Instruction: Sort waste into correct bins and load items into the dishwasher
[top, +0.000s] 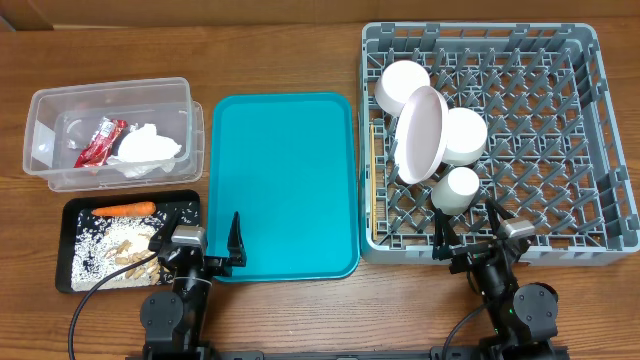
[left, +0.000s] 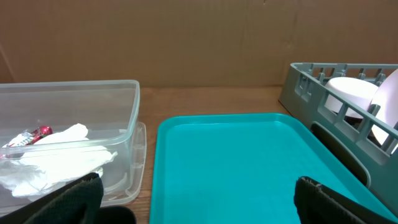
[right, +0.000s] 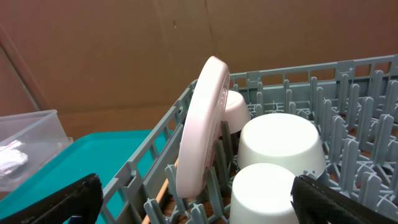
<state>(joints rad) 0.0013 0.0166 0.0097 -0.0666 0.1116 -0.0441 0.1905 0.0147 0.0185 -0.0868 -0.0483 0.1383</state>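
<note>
The clear tub (top: 60, 105) holds the red wrapper (top: 100, 142) and the white wad (top: 150, 148). In the black tray (top: 64, 245) lie the carrot (top: 123, 210) and rice crumbs (top: 98, 252). The grey rack (top: 560, 120) carries an upright pink plate (top: 420, 135), two upturned white bowls (top: 465, 135), a white cup (top: 458, 188) and chopsticks (top: 372, 180) along its left side. My left gripper (top: 198, 242) stands open at the near edge between black tray and teal tray. My right gripper (top: 468, 232) is open over the rack's near edge, with the cup (right: 261, 190) just ahead of its jaws.
A large teal tray (top: 283, 185) lies bare between the bins and the rack, filling the lower middle of the left wrist view (left: 236, 162). A brown cardboard wall (left: 199, 43) backs the wooden table. The rack's right half shows only upright pegs (top: 545, 170).
</note>
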